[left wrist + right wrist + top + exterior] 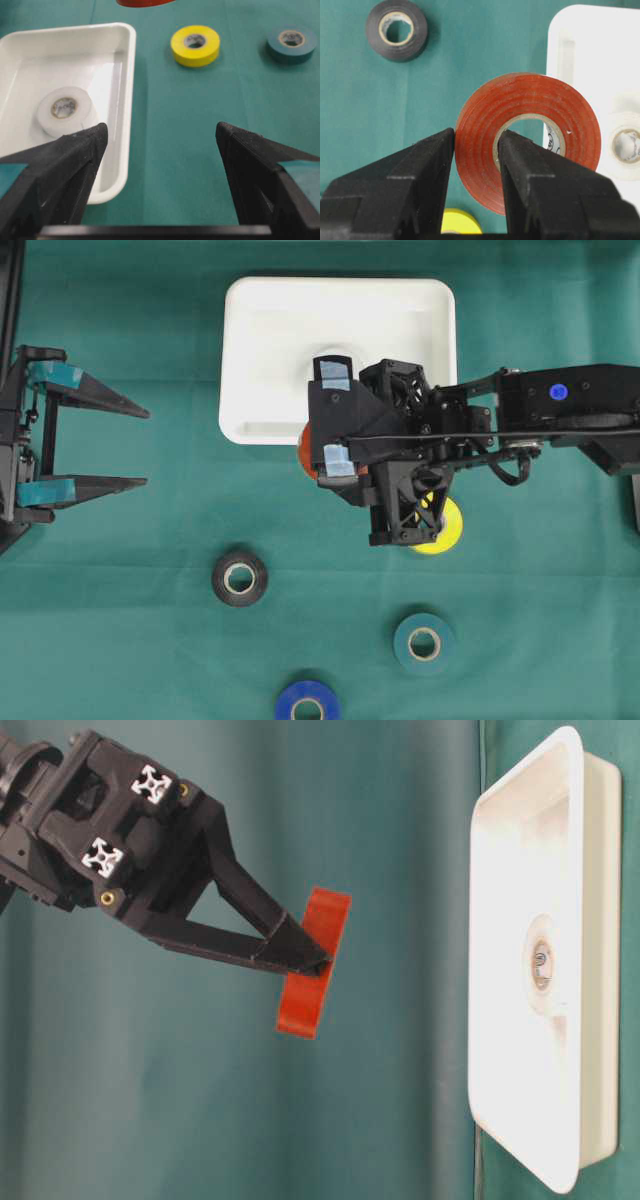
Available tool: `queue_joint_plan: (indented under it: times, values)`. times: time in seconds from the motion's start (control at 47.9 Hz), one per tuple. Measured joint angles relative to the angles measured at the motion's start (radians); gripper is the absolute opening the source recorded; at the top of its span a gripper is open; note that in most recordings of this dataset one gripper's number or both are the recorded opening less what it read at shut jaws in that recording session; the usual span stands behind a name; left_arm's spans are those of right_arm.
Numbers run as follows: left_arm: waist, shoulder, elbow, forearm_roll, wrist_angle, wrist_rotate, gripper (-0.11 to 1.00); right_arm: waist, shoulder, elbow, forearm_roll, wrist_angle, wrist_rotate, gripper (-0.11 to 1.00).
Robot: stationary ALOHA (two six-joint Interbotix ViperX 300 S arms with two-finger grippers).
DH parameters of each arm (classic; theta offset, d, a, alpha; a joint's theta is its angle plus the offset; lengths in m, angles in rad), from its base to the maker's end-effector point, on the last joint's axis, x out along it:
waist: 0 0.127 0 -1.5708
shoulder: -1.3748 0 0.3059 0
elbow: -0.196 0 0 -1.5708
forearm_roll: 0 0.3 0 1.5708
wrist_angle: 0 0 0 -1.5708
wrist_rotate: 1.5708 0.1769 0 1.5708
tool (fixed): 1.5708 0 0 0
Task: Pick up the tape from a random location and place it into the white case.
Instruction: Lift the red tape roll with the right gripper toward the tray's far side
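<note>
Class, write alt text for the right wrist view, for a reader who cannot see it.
The right pincer grips a red tape roll by its wall, one finger inside the core and one outside, above green cloth. A black roll lies upper left, a yellow roll peeks below, and the white case holds a white roll at right.

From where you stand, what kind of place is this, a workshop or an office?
Most likely a robotics test bench. Two black robot arms work over a table covered in green cloth, coloured tape rolls are scattered about as practice objects, and the right gripper holds a red tape roll near a white case.
</note>
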Motion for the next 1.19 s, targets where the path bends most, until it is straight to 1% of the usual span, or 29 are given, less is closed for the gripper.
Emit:
queue_joint_plan:
  times: [0.689,0.961,1.086,1.19]
  values:
    - [0.000,0.002,0.000,0.000,0.000,0.000,0.86,0.002,0.002,0.002,0.002,0.002,-0.002,0.31]
    - [-0.002,0.000,0.000,0.002,0.000,0.000,0.86,0.000,0.000,0.000,-0.008,0.002,0.000,0.31]
    - [0.000,0.002,0.000,0.000,0.000,0.000,0.86,-0.020,0.002,0.000,-0.012,0.002,-0.002,0.31]
    - [-0.002,0.000,0.000,0.000,0.000,0.000,0.86,-0.055,0.002,0.000,-0.021,0.002,-0.002,0.31]
